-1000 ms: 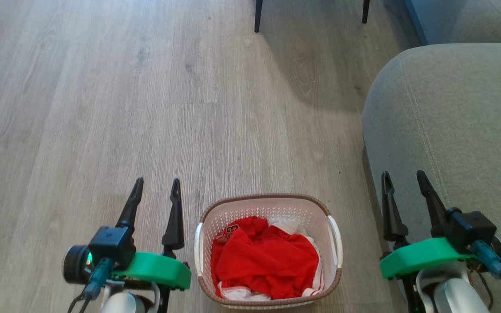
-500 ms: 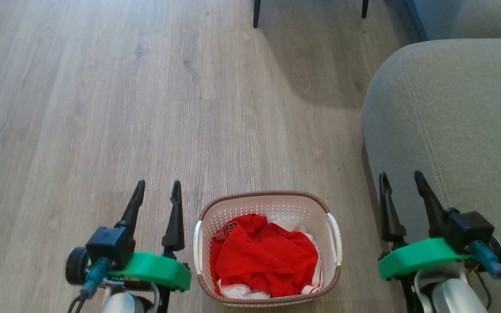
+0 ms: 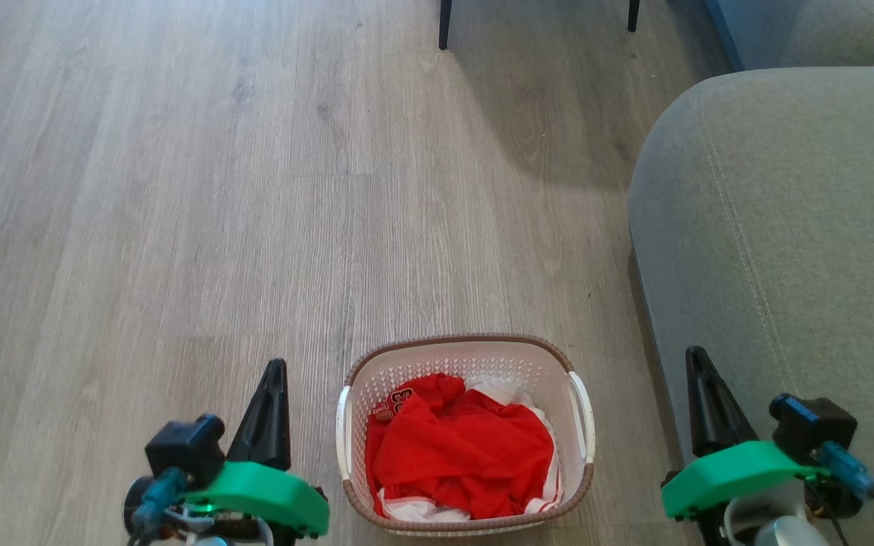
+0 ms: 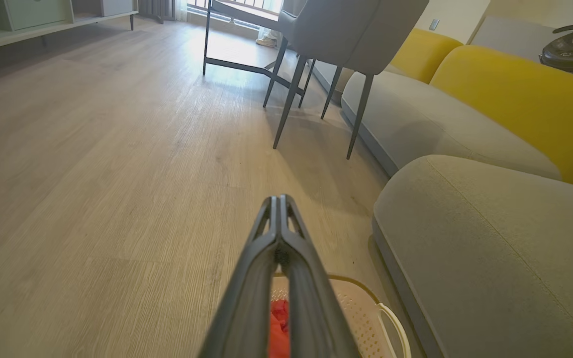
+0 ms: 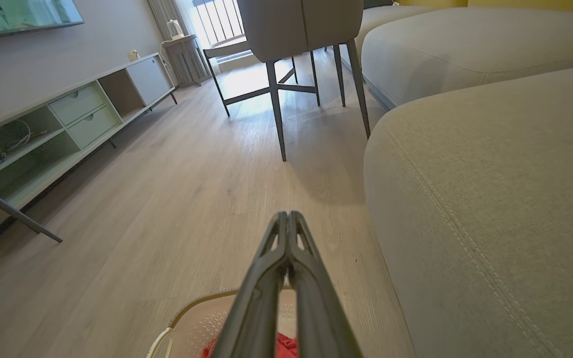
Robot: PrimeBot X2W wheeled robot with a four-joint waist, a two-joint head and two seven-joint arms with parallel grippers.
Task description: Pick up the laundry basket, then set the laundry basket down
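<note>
White laundry basket point(image 3: 467, 361): one. End effectors point(image 3: 276, 369) point(image 3: 694, 356): two, both closed.

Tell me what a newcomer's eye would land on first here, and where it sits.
The red clothes heaped in the laundry basket at bottom centre of the head view grab the eye first, on the pale wood floor. Next come the left gripper and right gripper, fingers pressed together, flanking the basket without touching it. A grey sofa stands to its right.
</note>
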